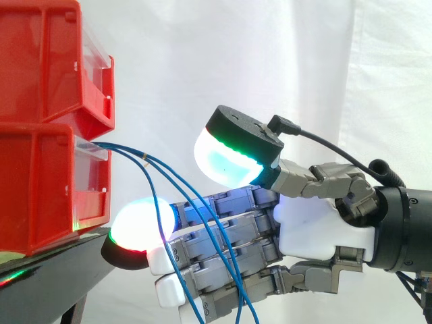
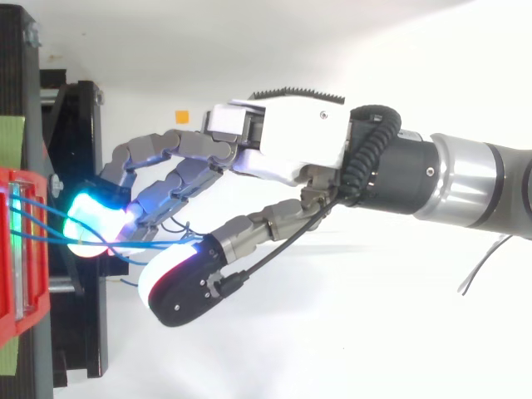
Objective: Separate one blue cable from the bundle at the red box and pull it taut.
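Hand [image 1: 317, 229] reaches out with fingers [image 1: 256, 199] nearly straight and thumb spread well apart, clamping nothing. Blue cables [image 1: 169, 179] cross its fingers and hang below, coming from the lower red box [image 1: 40, 189] just beyond its fingertips, on the black stand [image 1: 61, 260].

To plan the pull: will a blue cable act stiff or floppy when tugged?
Probably floppy: the blue cables sag in curves from the red box. Thin and smooth-looking, one may slip along the fingers.
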Tool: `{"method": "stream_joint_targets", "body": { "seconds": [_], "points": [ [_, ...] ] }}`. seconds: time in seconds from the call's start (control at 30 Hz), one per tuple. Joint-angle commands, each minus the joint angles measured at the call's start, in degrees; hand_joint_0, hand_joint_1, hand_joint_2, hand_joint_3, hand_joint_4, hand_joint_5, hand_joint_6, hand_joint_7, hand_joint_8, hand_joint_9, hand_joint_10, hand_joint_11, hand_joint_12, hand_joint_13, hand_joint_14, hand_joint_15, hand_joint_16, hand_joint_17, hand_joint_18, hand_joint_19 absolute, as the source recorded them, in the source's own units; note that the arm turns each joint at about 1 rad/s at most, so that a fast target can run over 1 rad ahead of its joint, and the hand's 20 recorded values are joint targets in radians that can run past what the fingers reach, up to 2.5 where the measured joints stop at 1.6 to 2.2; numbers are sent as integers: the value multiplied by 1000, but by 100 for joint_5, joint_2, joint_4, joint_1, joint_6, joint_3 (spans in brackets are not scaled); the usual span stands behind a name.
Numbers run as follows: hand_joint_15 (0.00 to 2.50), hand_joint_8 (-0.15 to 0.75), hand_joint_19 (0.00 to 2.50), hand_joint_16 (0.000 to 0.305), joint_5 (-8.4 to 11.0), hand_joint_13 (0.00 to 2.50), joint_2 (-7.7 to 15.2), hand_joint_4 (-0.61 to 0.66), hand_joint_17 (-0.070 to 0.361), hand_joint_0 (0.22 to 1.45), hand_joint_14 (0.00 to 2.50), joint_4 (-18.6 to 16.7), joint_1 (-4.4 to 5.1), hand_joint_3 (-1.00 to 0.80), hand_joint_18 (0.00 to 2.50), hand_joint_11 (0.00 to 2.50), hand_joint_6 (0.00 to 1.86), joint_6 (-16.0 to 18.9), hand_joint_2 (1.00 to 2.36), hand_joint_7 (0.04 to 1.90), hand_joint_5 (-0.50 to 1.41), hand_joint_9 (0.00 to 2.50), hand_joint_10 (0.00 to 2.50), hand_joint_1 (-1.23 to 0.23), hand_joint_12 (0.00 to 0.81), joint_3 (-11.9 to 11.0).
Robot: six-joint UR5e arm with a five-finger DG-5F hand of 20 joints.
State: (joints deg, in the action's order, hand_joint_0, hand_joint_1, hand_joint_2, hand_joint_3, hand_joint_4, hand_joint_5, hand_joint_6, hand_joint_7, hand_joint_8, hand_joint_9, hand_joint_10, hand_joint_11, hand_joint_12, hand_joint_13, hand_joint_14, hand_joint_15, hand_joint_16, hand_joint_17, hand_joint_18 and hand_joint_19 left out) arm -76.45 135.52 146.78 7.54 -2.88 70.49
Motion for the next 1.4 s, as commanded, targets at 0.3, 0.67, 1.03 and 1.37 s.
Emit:
{"method": "stream_joint_targets", "body": {
  "seconds": [0.3, 0.67, 1.03, 1.37],
  "points": [
    [383, 385, 379, 42, -212, 863, -8, 379, 94, 647, 16, -106, -60, -415, 682, 453, 503, 156, 1006, 990, -149, 761, 11, -760, 399, 0],
    [392, 393, 386, 42, -467, 878, 1, 375, 94, 658, 15, -299, -77, -390, 687, 469, 503, 332, 1008, 1041, -140, 787, 12, -717, 398, 0],
    [413, 395, 396, 42, -643, 902, 1, 341, 95, 679, 17, -343, -147, -335, 695, 512, 503, 411, 1012, 1134, -127, 821, 12, -678, 404, 0],
    [424, 398, 397, 42, -669, 914, 1, 323, 95, 652, 15, -422, -165, -395, 696, 540, 502, 411, 1008, 1190, -120, 828, 13, -688, 412, 0]
  ]
}}
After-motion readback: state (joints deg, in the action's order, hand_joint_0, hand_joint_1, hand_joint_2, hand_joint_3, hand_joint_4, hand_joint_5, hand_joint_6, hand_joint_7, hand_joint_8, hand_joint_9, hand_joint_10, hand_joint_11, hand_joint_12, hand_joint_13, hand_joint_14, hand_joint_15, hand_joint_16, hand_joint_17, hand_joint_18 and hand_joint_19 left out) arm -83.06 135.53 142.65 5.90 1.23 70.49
